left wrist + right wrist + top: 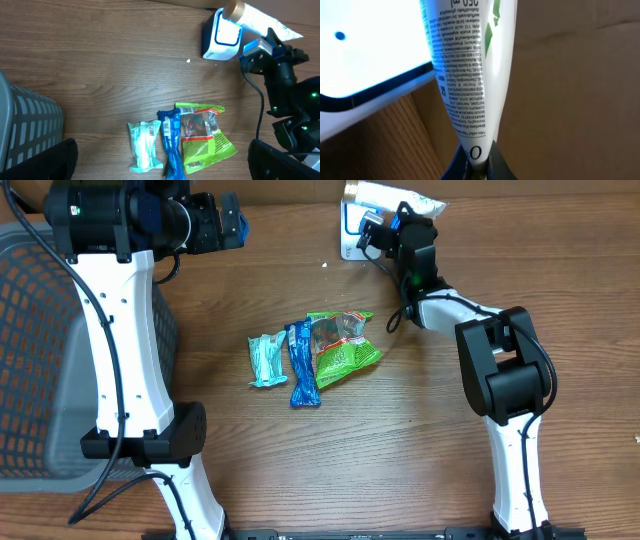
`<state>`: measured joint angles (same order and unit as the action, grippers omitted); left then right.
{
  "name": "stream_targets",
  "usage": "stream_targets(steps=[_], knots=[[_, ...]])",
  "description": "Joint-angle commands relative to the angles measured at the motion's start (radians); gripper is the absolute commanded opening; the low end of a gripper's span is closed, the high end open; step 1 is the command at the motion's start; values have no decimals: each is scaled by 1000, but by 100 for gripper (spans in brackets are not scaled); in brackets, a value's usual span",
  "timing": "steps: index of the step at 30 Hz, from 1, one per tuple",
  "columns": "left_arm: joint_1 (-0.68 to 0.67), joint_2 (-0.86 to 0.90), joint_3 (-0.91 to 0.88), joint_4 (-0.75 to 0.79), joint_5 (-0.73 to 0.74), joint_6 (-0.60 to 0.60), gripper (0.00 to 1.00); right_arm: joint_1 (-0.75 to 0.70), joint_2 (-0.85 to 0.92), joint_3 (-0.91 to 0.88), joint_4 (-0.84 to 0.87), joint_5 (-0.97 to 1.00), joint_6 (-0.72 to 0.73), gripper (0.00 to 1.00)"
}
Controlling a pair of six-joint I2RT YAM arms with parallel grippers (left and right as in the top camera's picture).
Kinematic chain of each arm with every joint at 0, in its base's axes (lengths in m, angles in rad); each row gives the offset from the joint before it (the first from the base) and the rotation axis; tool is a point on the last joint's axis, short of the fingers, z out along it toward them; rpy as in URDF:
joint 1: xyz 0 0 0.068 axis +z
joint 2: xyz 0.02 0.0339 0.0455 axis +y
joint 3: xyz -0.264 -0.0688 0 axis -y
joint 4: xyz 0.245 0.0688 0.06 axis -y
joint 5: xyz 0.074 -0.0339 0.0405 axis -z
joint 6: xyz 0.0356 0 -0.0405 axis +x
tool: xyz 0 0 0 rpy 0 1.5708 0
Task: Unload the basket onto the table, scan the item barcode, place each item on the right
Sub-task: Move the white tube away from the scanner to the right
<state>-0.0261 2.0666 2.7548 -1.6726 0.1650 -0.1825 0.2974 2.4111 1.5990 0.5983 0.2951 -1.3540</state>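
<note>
Right pincer (477, 159), clamped on tube (400, 198), holds it at scanner (350, 242), one o'clock; left pincer (232, 224) wide. Next, likely: angle barcode toward it.

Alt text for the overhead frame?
The right gripper pinches a gold-capped white tube above a white-and-blue scanner at the far edge of the wooden table. A teal packet, a blue packet and a green packet lie side by side mid-table; the left gripper hangs open near a grey mesh basket.

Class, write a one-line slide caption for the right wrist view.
Right gripper pinches a white tube by its crimped end beside the white scanner.
</note>
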Motion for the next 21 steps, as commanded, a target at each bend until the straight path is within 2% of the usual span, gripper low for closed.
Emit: stream_targets(steps=[1,9,13,15,21], knots=[[-7,-18,0,1,8,14,100,8,-7,30,20,-33,14,4],[-7,-18,0,1,8,14,100,11,-7,30,27,-47,14,4],[-7,-18,0,1,8,14,100,17,-7,30,101,-45,14,4],[-7,-18,0,1,8,14,100,29,-26,30,177,-55,14,4],[-7,-18,0,1,8,14,100,48,-142,30,183,-34,30,4]])
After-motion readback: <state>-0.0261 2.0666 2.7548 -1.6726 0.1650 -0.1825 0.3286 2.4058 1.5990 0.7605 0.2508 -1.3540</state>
